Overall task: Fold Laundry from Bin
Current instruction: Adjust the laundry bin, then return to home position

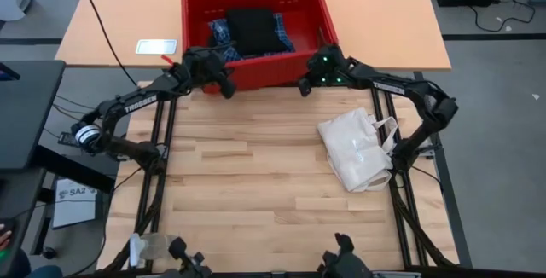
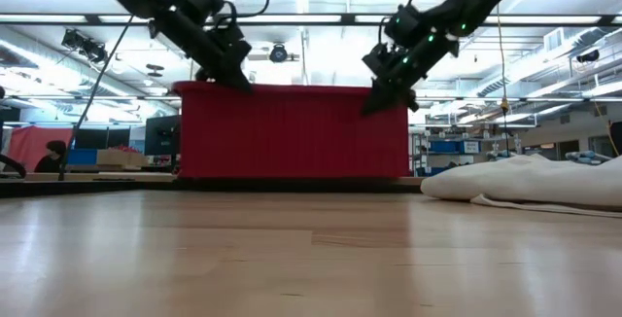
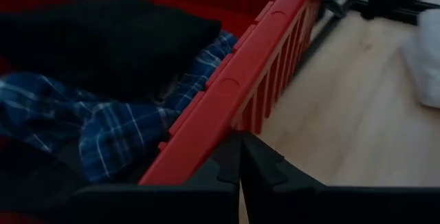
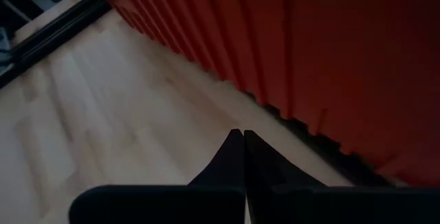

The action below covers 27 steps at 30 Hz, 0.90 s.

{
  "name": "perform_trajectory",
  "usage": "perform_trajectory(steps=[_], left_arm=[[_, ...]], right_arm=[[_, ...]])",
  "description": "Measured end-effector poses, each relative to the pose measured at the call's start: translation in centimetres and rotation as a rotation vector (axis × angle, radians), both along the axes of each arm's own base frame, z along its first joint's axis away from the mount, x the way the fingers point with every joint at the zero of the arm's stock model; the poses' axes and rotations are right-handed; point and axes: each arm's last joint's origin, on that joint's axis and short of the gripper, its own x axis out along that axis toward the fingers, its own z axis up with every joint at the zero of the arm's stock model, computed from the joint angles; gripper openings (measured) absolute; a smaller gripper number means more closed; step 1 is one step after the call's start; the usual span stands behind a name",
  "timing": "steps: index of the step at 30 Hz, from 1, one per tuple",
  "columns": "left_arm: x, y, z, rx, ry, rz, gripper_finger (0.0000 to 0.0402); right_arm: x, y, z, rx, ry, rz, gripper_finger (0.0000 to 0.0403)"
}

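— What do you see closest to us?

— A wooden table (image 1: pixel 256 176) with pale planks. A white cloth bag (image 1: pixel 357 152) lies on it, on the right side, all crumpled, with its cords beside it.

— And the robot's hands?

— Both are near the front wall of the bin (image 1: pixel 256 75). The left gripper (image 1: pixel 226 89) is at the rim on the left part of that wall, fingers pressed together, holding nothing. The right gripper (image 1: pixel 303 86) is by the right part of the wall, outside the bin and above the table. Its fingers are pressed together too, with nothing between them.

— Where is the laundry?

— It is all inside the red bin. A black piece (image 1: pixel 253 29) sits on top, folded like a square. Under it is a blue-and-white plaid shirt (image 1: pixel 223 32), all bunched up, poking out on both sides.

— What is the bin like?

— Bright red, with a thick rim and ribs down its walls. It stands at the far edge of the table.

— And farther back?

— Another table (image 1: pixel 128 14), light orange. A small white flat thing (image 1: pixel 156 47) lies on it. Beyond that is a big room with long ceiling lights (image 2: pixel 311 17) and shelves (image 2: pixel 457 147).
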Motion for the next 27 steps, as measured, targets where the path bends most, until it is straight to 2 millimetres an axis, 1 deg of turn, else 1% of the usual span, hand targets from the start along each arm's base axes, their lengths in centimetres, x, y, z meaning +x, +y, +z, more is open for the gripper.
perform_trajectory(steps=[4, 6, 9, 11, 14, 17, 20, 22, 24, 25, 27], left_arm=[[0.4, 1.4, -0.4, 0.111, 0.03, 0.015, 0.0007], [0.7, 2.2, 0.0, 0.194, 0.063, 0.036, 0.0007], [0.9, 4.0, 0.1, 0.262, 0.096, 0.071, 0.0007], [0.7, 5.6, 0.3, 0.267, 0.097, 0.103, 0.0007], [0.4, 7.9, 0.5, 0.267, 0.097, 0.13, 0.0007], [0.0, 9.8, 0.8, 0.247, 0.103, 0.157, 0.0007], [0.0, 10.6, 1.6, 0.239, 0.109, 0.169, 0.0007], [0.1, 10.8, 2.9, 0.256, 0.078, 0.158, 0.0007], [0.3, 10.6, 4.3, 0.259, 0.029, 0.125, 0.0007], [0.4, 10.5, 4.7, 0.236, 0.009, 0.103, 0.0007], [0.9, 10.1, 4.9, 0.181, -0.003, 0.064, 0.0007]], right_arm=[[0.6, -1.8, -1.1, -0.052, -0.053, -0.025, 0.0], [0.8, -2.6, -1.0, -0.093, -0.098, -0.037, 0.0], [0.8, -3.3, -0.8, -0.137, -0.144, -0.059, 0.0], [0.6, -3.7, -0.5, -0.165, -0.154, -0.086, 0.0], [-0.1, -4.3, -0.3, -0.175, -0.156, -0.116, 0.0], [-0.8, -4.8, -0.3, -0.171, -0.159, -0.126, 0.0], [-1.1, -4.9, 0.1, -0.172, -0.169, -0.118, 0.0], [-1.2, -4.8, 0.4, -0.195, -0.167, -0.102, 0.0], [-1.4, -4.6, 1.0, -0.228, -0.165, -0.086, 0.0], [-1.4, -4.4, 1.4, -0.246, -0.166, -0.076, 0.0], [-1.6, -4.1, 2.1, -0.259, -0.181, -0.061, 0.0]])
